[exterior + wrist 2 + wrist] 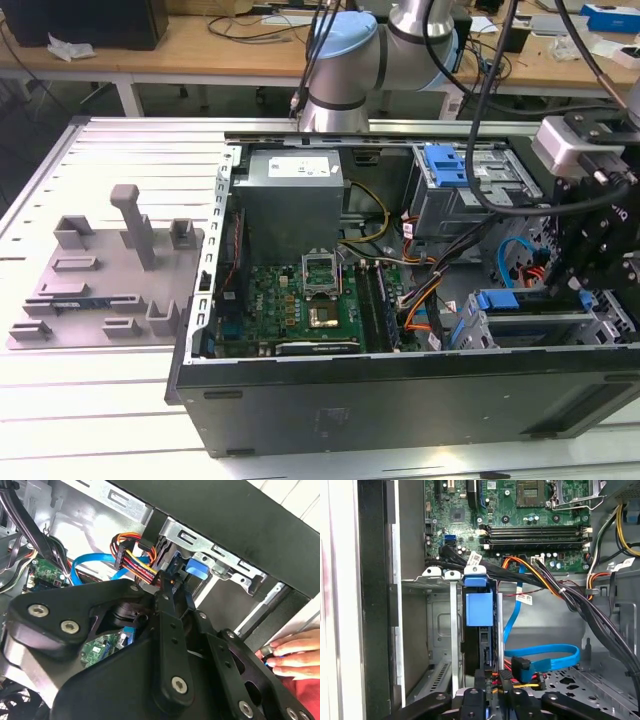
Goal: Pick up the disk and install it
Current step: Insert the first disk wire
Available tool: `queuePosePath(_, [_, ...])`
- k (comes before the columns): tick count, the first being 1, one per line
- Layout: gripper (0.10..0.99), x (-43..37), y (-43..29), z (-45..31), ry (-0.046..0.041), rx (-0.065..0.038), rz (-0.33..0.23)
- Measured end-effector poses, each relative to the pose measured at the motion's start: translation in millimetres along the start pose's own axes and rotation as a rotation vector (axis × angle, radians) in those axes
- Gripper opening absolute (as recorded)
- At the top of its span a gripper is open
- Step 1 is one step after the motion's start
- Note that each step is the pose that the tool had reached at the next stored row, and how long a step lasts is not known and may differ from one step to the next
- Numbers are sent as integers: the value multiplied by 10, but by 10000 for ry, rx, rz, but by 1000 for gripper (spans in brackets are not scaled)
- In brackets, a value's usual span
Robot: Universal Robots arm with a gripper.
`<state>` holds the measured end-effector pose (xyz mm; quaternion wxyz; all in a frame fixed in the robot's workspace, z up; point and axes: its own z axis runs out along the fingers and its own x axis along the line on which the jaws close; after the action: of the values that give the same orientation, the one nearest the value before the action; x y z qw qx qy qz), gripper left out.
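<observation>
The disk stands on edge in the metal drive cage at the front right corner of the open computer case, with its blue carrier bracket showing. In the first wrist view the disk sits between the cage walls, blue tab toward the motherboard. My gripper is at the disk's outer end, on the exterior view's right. Its black fingers are opening at the end of the disk. In the second wrist view the gripper meets the blue bracket.
Bundled power wires and a blue data cable run beside the cage. The motherboard, the power supply and another blue-fronted bay fill the case. A grey fixture plate lies left. A person's hand rests outside the case wall.
</observation>
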<state>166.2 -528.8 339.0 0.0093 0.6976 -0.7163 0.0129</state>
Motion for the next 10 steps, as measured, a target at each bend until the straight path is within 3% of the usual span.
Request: queuePosePath(10, [243,5,-2,-258,1,0,0])
